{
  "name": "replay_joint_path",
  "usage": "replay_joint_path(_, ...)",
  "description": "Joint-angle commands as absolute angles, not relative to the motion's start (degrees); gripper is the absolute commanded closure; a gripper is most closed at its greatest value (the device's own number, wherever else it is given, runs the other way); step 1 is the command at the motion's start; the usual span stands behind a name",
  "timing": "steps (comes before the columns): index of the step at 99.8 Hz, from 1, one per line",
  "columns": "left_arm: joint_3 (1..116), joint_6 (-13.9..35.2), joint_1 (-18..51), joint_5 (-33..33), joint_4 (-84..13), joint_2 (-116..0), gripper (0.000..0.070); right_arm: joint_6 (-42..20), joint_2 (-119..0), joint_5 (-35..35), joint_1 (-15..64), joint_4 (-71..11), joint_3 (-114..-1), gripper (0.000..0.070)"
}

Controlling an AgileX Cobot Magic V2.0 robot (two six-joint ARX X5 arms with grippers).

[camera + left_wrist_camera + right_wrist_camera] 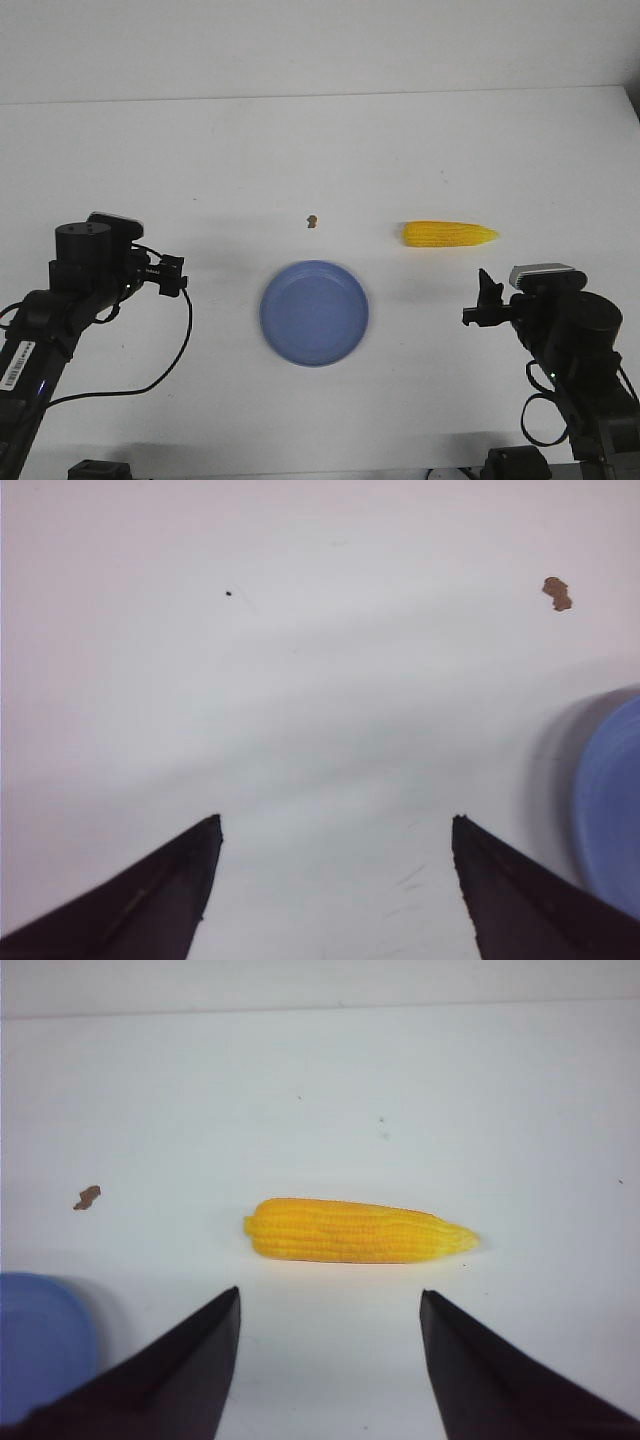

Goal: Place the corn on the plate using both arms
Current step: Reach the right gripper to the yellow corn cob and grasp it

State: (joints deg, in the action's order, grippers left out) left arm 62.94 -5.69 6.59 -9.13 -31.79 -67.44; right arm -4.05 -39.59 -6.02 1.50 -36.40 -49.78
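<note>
Beside plate, corn.

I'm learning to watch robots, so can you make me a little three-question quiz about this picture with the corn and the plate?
1. True or false: the corn already lies on the plate.
2. Which pincer is nearer the corn? A) the left pincer B) the right pincer
3. Fill in the word: the small brown crumb lies on the table, beyond the ____.

Key:
1. False. The corn lies on the table, apart from the plate and to its right in the front view.
2. B. The right wrist view has the corn straight ahead between its open fingers.
3. plate.
</note>
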Motion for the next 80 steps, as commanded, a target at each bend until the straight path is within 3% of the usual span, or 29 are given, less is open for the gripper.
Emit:
replay_joint_path(1,63.5,-6.3,6.6,-9.2,-31.6,-68.2,0.023,-0.9,-41.8,-5.9,1.5,-35.3,-51.0,0.032)
replay_joint_path(15,63.5,-5.5,6.6,-9.2,-31.5,-68.2,0.023,2.3,-49.7,-6.0,1.5,-36.1,-52.7,0.0318)
replay_joint_path(49,63.5,-4.7,6.8,-9.5,-31.5,-68.2,0.023,18.9,-77.2,-5.5,3.1,-42.9,-67.0,0.0318)
replay_joint_path(80,63.5,-3.4,6.8,-10.5,-31.4,-68.2,0.0231,29.0,-91.2,-3.9,5.7,-42.6,-76.4,0.031)
